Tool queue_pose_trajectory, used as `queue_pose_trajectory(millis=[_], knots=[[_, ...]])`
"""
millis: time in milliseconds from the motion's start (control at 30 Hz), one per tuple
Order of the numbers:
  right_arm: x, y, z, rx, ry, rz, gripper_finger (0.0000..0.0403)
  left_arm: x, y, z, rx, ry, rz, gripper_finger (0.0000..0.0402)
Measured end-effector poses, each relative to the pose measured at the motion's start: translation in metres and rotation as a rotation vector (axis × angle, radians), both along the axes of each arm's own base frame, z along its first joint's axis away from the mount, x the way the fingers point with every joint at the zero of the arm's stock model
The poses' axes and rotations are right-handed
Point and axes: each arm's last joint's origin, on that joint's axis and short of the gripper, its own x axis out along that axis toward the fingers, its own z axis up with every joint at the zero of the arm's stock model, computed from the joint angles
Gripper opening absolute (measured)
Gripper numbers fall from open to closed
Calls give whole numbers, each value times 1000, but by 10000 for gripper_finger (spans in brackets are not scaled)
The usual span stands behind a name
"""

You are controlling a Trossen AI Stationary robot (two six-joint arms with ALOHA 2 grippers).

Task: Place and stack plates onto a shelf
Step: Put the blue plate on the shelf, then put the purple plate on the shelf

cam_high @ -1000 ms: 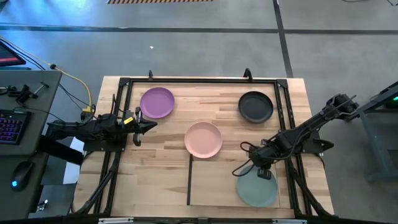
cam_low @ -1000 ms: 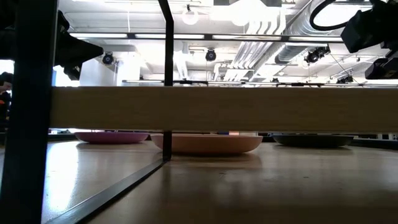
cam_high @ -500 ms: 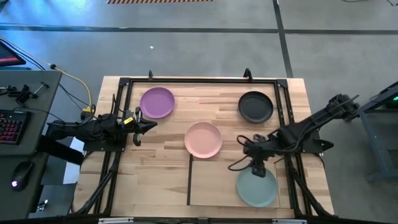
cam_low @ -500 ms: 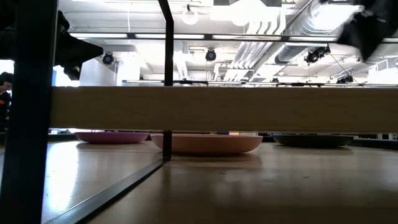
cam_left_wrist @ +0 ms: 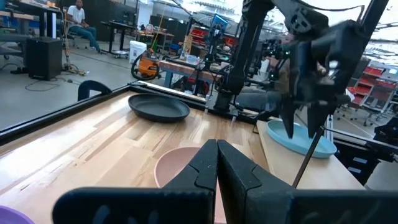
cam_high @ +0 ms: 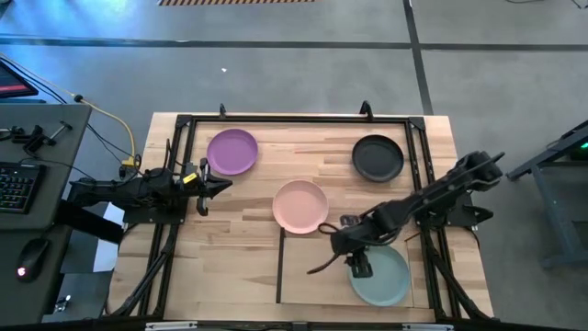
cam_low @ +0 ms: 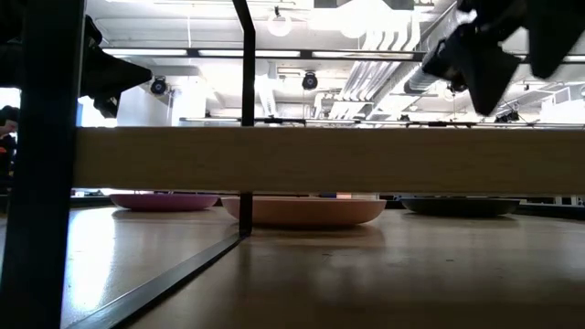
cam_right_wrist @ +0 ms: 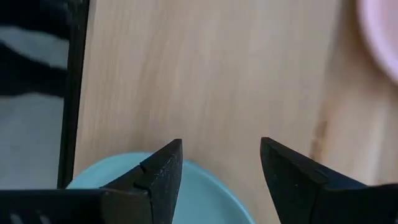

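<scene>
The pale blue-green plate (cam_high: 381, 278) lies flat on the shelf (cam_high: 317, 271), a pale wooden panel at the table's near right. The pink plate (cam_high: 300, 206), the purple plate (cam_high: 231, 152) and the black plate (cam_high: 378, 158) lie on the tabletop. My right gripper (cam_high: 358, 267) is open and points down over the blue-green plate's left rim (cam_right_wrist: 205, 186); one finger stands over the rim, the other over the bare shelf. My left gripper (cam_high: 219, 185) is shut and empty at the table's left, near the purple plate.
A black metal frame (cam_high: 294, 119) runs around the tabletop. The shelf's thick front edge (cam_low: 320, 160) fills the low view, with the plates showing under it. The shelf's left half (cam_high: 312, 276) is bare wood. A desk with a keyboard (cam_high: 18, 188) stands left of the table.
My right gripper has gone toward the table's left edge, from over the blue-green plate's far rim to over its left rim. The plate has stayed where it was on the shelf.
</scene>
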Motion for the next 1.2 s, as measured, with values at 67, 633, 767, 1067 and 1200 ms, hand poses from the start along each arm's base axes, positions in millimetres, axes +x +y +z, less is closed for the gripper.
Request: queue_pose_trajectory(millis=[67,633,767,1067,1200], knots=[[4,3,-7,13,12,26,196,0,0,0,0,0,0,0],[13,13,-37,50,112,15,24,0,0,0,0,0,0,0],[9,17,-38,41,136,24,8,0,0,0,0,0,0,0],[4,18,-38,12,163,24,2,0,0,0,0,0,0,0],[3,10,-23,-66,98,41,2,0,0,0,0,0,0,0]])
